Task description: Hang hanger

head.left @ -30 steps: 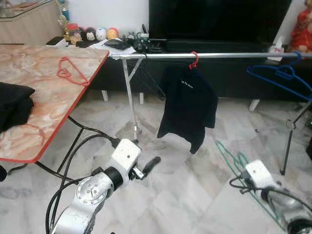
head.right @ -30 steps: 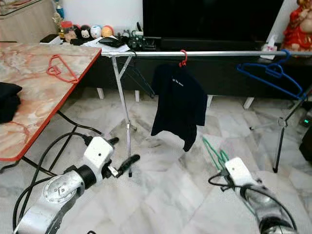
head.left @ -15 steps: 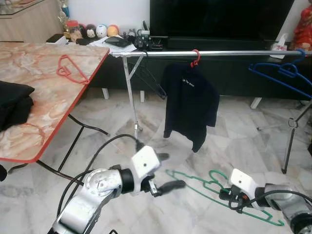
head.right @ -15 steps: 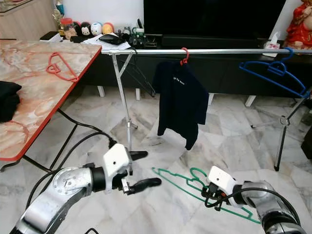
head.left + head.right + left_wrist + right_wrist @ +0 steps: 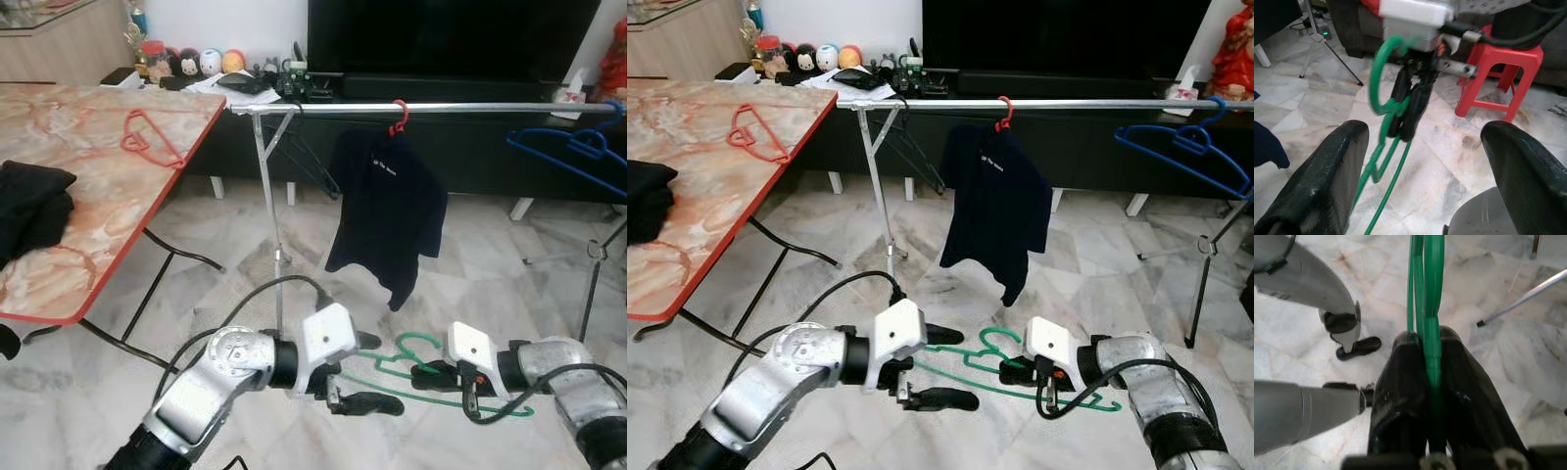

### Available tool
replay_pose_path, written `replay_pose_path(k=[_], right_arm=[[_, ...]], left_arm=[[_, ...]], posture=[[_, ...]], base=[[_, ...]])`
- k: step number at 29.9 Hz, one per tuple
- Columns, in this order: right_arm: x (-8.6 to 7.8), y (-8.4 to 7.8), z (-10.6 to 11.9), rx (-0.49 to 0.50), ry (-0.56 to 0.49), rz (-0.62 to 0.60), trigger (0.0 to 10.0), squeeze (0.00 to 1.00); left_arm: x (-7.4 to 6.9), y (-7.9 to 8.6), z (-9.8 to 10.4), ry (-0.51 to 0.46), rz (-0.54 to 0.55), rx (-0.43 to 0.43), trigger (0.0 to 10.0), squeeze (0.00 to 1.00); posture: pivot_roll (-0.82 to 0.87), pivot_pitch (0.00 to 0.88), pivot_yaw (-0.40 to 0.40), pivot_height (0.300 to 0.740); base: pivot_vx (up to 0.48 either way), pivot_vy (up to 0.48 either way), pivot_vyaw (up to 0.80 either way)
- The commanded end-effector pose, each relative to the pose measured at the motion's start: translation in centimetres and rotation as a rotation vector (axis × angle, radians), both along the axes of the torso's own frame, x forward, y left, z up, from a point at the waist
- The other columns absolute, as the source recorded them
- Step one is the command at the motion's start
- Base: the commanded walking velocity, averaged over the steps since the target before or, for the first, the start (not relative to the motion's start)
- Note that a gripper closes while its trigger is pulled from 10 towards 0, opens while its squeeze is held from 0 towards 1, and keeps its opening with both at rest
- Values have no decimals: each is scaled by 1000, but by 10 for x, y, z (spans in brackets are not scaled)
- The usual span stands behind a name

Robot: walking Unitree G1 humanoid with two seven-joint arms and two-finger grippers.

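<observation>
**Two grippers meet at one green hanger, low over the floor**

Two arms reach toward each other in front of the robot, above the marble floor. The right gripper (image 5: 1011, 373) has its black fingers pinched together on the green hanger (image 5: 970, 367), gripping the wire just below the hook. The hanger lies nearly flat, its long axis running crosswise in front of the robot, with the hook at mid-length on the far side. The left gripper (image 5: 936, 367) is spread wide, one finger to either side of the hanger's left end; whether either finger touches the wire is hard to tell. The silver rail (image 5: 1068, 103) stands well ahead and higher up, carrying a black shirt (image 5: 994, 211) on a red hanger and a blue hanger (image 5: 1181, 152). The hook seems to point toward that rail, so the hanger likely needs turning upright before it is lifted.
</observation>
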State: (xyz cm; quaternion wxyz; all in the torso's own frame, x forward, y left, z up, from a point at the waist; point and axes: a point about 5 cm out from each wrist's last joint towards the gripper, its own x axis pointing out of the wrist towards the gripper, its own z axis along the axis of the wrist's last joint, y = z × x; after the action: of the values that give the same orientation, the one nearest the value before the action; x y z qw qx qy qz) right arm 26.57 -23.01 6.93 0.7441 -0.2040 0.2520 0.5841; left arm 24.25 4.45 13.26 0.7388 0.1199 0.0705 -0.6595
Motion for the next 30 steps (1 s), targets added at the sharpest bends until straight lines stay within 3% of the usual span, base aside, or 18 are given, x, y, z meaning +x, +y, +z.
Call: replay_pose_path(k=[1, 10, 18, 30], right_arm=[[-2, 2, 7, 13, 1, 35, 10000, 0], [-11, 10, 19, 15, 2, 94, 10000, 0], [-15, 20, 24, 26, 5, 137, 10000, 0], [-20, 30, 22, 31, 24, 165, 10000, 0]], left_arm=[[3, -2, -2, -13, 0, 24, 10000, 0], [7, -3, -10, -10, 2, 52, 10000, 0], [8, -1, -19, -7, -26, 127, 10000, 0], [8, -5, -18, -15, -74, 137, 10000, 0]], posture=[[-15, 0, -16, 740], [-24, 0, -21, 740], [-27, 0, -24, 740], [-26, 0, -22, 740]], base=[[0, 0, 0], [0, 0, 0], [0, 0, 0], [0, 0, 0]])
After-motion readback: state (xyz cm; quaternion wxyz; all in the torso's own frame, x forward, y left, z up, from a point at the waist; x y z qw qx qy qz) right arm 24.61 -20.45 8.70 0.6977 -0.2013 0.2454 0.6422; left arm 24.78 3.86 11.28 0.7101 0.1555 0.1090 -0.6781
